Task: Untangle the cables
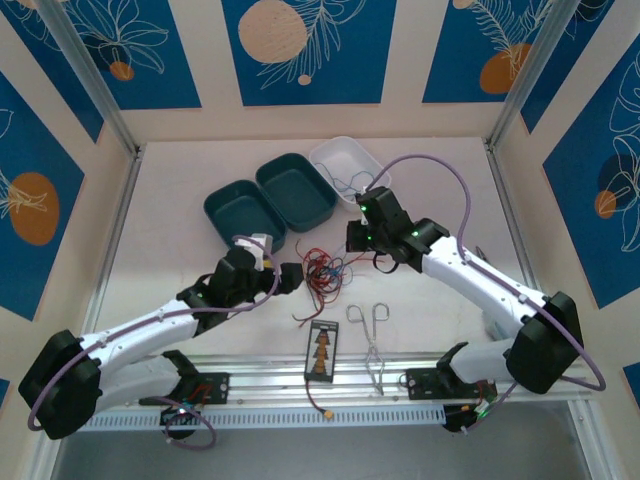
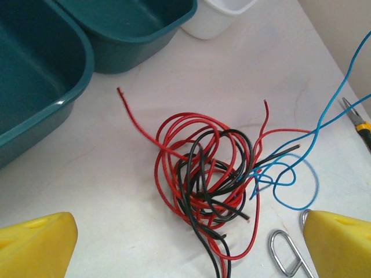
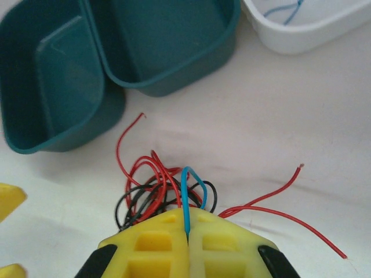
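Note:
The cables lie in a tangle of red, black and blue strands on the white table, between the two grippers. In the left wrist view the red and black knot sits just ahead of my left gripper, whose yellow fingers stand wide apart with nothing held. A blue cable runs off up to the right. My right gripper is shut on a loop of the blue cable, just above the tangle. From above, the right gripper hovers right of the pile and the left gripper left of it.
Two teal trays and a white tray stand behind the tangle; the white one holds a blue wire. Silver forceps and a small black board lie near the front edge.

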Robot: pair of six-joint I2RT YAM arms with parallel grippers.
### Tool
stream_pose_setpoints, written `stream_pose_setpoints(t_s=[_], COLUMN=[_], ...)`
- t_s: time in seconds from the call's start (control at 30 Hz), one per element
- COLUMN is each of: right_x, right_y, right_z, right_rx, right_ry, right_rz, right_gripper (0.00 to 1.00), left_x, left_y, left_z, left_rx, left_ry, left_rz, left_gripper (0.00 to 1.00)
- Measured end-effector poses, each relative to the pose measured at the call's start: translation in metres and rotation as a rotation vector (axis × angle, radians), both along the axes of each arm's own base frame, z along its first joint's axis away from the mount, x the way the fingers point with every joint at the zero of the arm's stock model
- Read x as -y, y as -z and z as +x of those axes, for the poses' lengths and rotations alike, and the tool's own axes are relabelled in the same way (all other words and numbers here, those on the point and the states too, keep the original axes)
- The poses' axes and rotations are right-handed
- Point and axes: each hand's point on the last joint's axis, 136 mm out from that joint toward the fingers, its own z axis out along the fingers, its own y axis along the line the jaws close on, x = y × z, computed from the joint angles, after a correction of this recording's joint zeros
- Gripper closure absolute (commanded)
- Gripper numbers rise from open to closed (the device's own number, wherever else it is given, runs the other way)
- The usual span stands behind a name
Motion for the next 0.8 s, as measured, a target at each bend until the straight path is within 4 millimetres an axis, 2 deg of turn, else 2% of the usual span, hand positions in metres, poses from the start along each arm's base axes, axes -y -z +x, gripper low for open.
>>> stream_pose_setpoints(t_s=[0.2,0.47,0.8], right_x=[-0.009,-0.013,-0.013], right_y=[-0.051,-0.108,-0.153], right_z=[0.004,0.005,0.007], right_rx=[0.121,0.239,0.337], right_ry=[-0.039,-0.064,-0.089], right_rz=[0.041,0.098,0.106], right_gripper=[1.0,1.0,1.0], left_x=[0.009,0.018,0.031], left_y=[-0.01,-0.015,-0.015], left_z=[-0.001,0.001,0.006], left_rx=[0.052,0.1,0.112], left_ry=[0.059,0.116,0.151], left_rz=[-0.016,-0.001,-0.017], left_gripper=[0.0,0.0,0.0])
